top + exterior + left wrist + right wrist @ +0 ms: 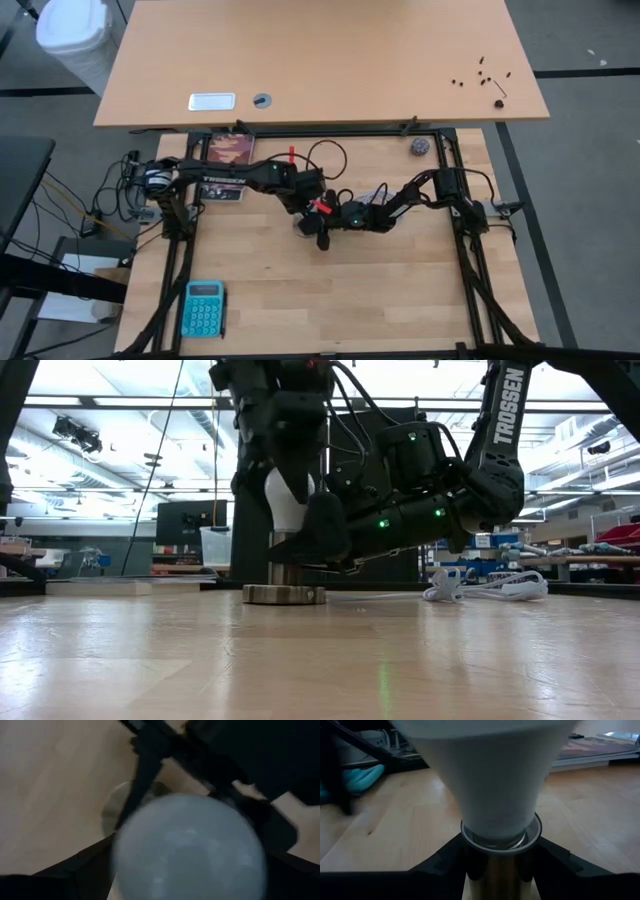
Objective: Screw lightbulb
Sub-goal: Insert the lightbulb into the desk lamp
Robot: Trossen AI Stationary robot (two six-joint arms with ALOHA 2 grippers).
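Note:
The white lightbulb (285,500) stands upright with its base in the socket's metal collar (500,832). The socket's round base disc (285,594) rests flat on the wooden table. My left gripper (190,887) comes down from above, open, with a finger (75,870) on either side of the bulb's dome (190,845). My right gripper (322,548) reaches in low from the table's right and is shut on the socket's stem under the bulb. My left gripper stands around the bulb's dome; I cannot tell whether its fingers touch it. My right gripper pinches the socket's shiny stem (495,870) between its two fingers (445,867), just under the collar. The fingers come nearly level from the table's right, across the upright stem. The socket stays upright, its disc on the table.
A white cord (480,588) lies coiled on the table to the right of the socket. A teal calculator (204,308) lies near the front left, a small grey ball (419,146) at the far right, and a dark card (228,150) at the far left.

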